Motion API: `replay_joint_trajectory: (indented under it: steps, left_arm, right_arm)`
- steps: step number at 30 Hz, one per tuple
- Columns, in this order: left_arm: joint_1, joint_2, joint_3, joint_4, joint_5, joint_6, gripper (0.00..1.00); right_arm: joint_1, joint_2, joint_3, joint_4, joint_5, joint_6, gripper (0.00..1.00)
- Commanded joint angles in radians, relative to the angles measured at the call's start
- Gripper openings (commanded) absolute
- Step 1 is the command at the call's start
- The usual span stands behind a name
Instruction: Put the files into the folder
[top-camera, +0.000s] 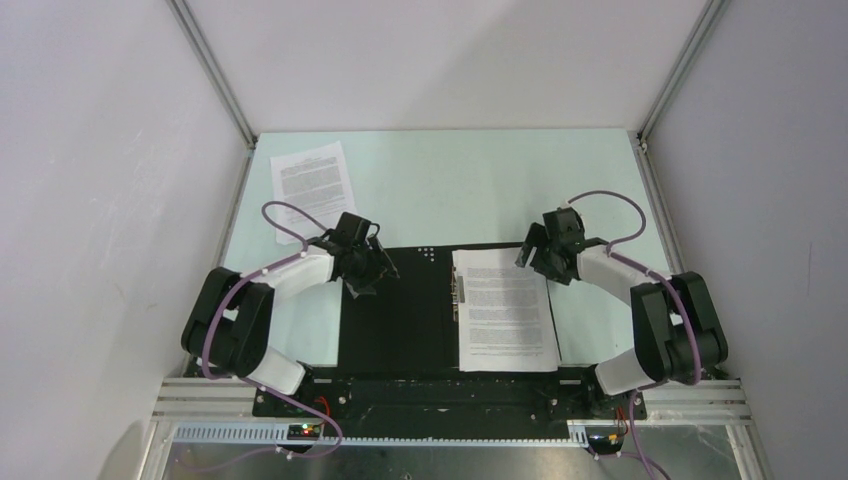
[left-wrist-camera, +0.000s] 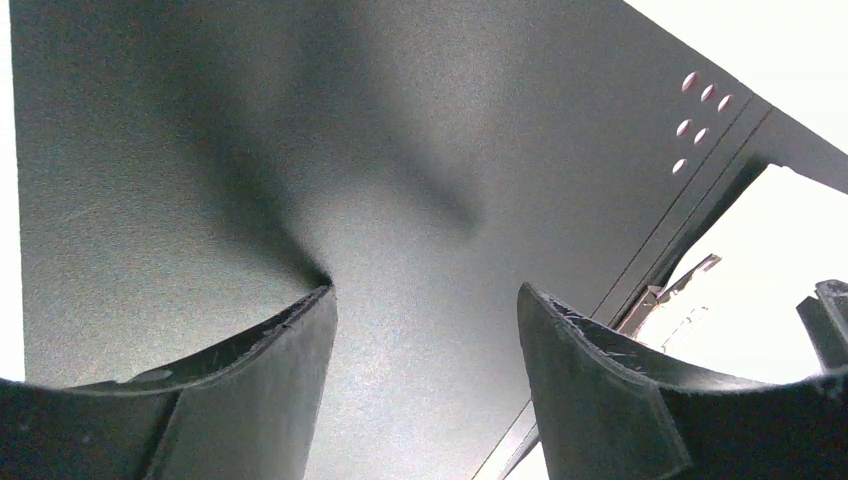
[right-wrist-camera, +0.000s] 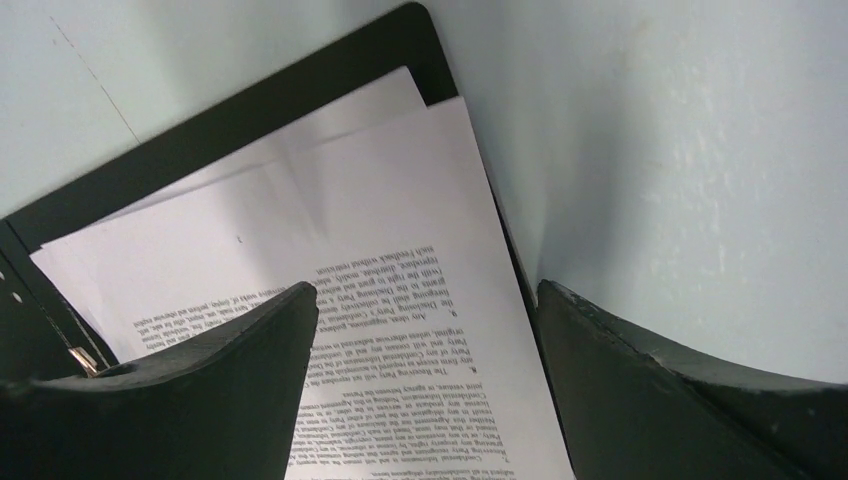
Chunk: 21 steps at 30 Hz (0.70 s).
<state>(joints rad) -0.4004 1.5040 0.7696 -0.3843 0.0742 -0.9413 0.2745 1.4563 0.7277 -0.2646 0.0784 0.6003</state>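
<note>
The folder (top-camera: 395, 320) lies open on the table, black inside up, with a metal clip (top-camera: 458, 290) at its spine. One of the files (top-camera: 505, 310) lies on the folder's right cover. In the right wrist view the edge of another white sheet (right-wrist-camera: 380, 95) shows from under it. A further printed sheet (top-camera: 312, 185) lies on the table at the far left. My left gripper (top-camera: 378, 265) hangs open over the bare left cover (left-wrist-camera: 300, 150), nothing between its fingers (left-wrist-camera: 425, 290). My right gripper (top-camera: 528, 256) stands open over the far right corner of the sheet (right-wrist-camera: 420, 200), empty (right-wrist-camera: 427, 288).
The pale green table (top-camera: 450, 180) is enclosed by white walls with aluminium posts (top-camera: 215, 70) at the far corners. A metal rail (top-camera: 450, 395) carrying the arm bases runs along the near edge. The folder's far right corner (right-wrist-camera: 415, 20) ends near the right gripper.
</note>
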Motion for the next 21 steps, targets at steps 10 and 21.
replay_joint_trajectory:
  steps: [10,21]
  left_arm:
    - [-0.009,0.061,-0.004,-0.012,-0.050,0.029,0.73]
    - [-0.008,0.066,-0.002,-0.012,-0.051,0.030,0.73]
  right_arm:
    - [0.035,0.118,0.158,0.024,0.024,-0.072,0.85]
    - [0.086,0.181,0.226,-0.023,0.090,-0.098,0.86]
